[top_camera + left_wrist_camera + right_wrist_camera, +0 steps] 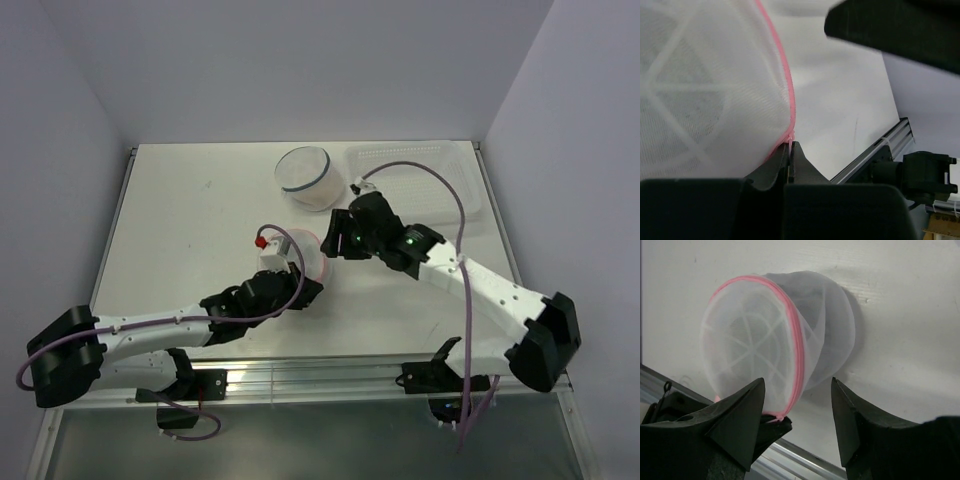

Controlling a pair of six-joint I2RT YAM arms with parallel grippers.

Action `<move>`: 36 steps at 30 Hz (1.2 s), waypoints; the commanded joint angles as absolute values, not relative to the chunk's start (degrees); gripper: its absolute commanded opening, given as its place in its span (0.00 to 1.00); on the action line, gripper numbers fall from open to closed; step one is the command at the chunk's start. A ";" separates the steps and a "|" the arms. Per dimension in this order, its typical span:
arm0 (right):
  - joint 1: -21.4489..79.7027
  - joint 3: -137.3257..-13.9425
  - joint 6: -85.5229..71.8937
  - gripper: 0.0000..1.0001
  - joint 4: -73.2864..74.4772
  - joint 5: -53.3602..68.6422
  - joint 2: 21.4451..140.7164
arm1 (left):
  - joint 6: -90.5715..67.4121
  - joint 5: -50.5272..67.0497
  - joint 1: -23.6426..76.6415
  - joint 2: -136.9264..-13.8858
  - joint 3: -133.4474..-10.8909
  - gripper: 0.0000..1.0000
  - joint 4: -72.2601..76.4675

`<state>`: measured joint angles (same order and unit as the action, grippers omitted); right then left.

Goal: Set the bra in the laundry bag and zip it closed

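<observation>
The laundry bag (303, 250) is a round white mesh pouch with a pink zip seam, standing on edge at mid-table. My left gripper (791, 145) is shut on the pink zip edge (788, 85) at the bag's bottom. From the other side, my right gripper (797, 382) is open, its fingers not yet around the rim of the bag (755, 335). In the top view the right gripper (335, 240) sits just right of the bag and the left gripper (300, 278) just below it. The bra is hidden; only a darker patch shows through the mesh.
A second round white mesh container (306, 175) with a dark rim stands at the back. A clear plastic tray (420, 170) lies at the back right. The aluminium rail (330, 375) marks the table's near edge, and walls close both sides.
</observation>
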<state>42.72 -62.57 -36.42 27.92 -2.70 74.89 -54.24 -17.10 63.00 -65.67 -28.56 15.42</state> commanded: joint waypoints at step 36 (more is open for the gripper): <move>40.00 -55.19 -43.07 0.03 18.19 2.98 78.56 | -53.00 -13.62 62.58 -66.82 -29.63 0.00 18.99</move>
<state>42.37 -51.20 -46.65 18.92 4.14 76.27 -52.77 -13.98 62.41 -71.77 -31.46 19.20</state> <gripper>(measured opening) 0.061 0.021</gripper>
